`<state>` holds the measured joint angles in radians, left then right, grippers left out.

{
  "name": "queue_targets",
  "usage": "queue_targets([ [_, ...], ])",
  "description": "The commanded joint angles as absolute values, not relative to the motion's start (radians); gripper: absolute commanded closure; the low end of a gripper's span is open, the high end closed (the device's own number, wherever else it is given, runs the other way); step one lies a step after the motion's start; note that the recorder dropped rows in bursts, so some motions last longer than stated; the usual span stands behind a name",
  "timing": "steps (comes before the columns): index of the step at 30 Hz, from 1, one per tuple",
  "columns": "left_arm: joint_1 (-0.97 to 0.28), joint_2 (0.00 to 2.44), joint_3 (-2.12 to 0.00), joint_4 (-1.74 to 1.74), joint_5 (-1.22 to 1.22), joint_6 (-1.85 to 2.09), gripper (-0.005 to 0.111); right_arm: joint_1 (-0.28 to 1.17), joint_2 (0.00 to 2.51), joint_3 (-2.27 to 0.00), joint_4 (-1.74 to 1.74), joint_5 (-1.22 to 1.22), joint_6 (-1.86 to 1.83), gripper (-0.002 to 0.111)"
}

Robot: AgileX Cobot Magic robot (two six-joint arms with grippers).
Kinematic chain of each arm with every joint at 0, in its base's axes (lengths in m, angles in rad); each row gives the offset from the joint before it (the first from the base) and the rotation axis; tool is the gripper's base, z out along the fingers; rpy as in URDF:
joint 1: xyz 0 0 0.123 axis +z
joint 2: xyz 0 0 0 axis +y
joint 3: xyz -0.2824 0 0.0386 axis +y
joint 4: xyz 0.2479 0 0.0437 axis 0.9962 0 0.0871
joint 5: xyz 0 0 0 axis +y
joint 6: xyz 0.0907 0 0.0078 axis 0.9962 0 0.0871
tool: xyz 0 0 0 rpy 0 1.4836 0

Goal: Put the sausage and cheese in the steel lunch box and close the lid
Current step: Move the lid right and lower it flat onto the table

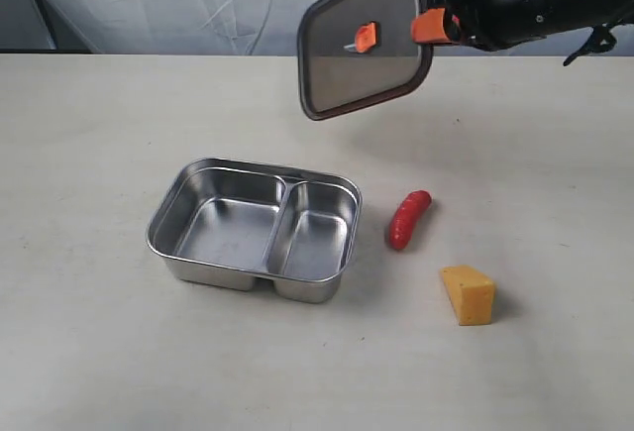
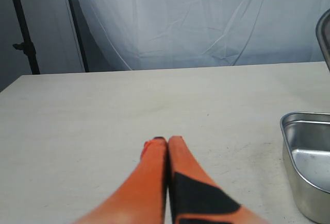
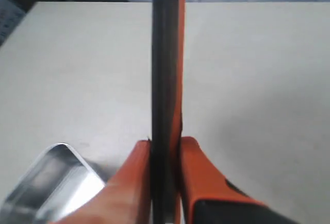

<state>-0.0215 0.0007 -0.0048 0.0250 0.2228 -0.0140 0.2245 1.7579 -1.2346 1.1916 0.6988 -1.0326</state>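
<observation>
Right claw point(image 1: 428, 27): clamped on one edge of the lid point(image 1: 347, 79), orange fingers point(image 3: 198, 167) pressing it from both sides.
Lid: held in the air, tilted, above the far side of the bench point(image 1: 99, 352). Its small orange tab point(image 1: 367, 37) faces the exterior camera. It is well clear of the box.
Left claw point(image 2: 167, 140): fingers pressed together with nothing between them, held nearly level, high above the bench and well away from the box.
Steel lunch box point(image 1: 198, 270): sits open on the bench. A divider splits it into a wider left compartment and a narrower right one, both showing bare metal.
Sausage point(image 1: 408, 219): lies on the bench just to the right of the box, near its wall but not touching.
Cheese point(image 1: 469, 294): rests on the bench further right and nearer the exterior camera, apart from the sausage.
</observation>
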Motion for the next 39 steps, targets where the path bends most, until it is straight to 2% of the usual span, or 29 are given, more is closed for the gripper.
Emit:
queue_targets([
  [1,-0.020,0.000,0.000,0.029,0.207,-0.016,0.107,0.223,1.736,-1.243,1.025,0.567,-1.039,0.109],
  [12,-0.020,0.000,0.000,0.029,0.207,-0.016,0.107,0.340,1.690,-1.243,0.644,0.318,-1.039,0.109],
  [23,-0.020,0.000,0.000,0.029,0.207,-0.016,0.107,0.491,1.733,-1.241,0.179,0.310,-1.039,0.109],
  [39,-0.020,0.000,0.000,0.029,0.207,-0.016,0.107,0.491,1.877,-1.241,0.118,0.391,-1.026,0.109],
])
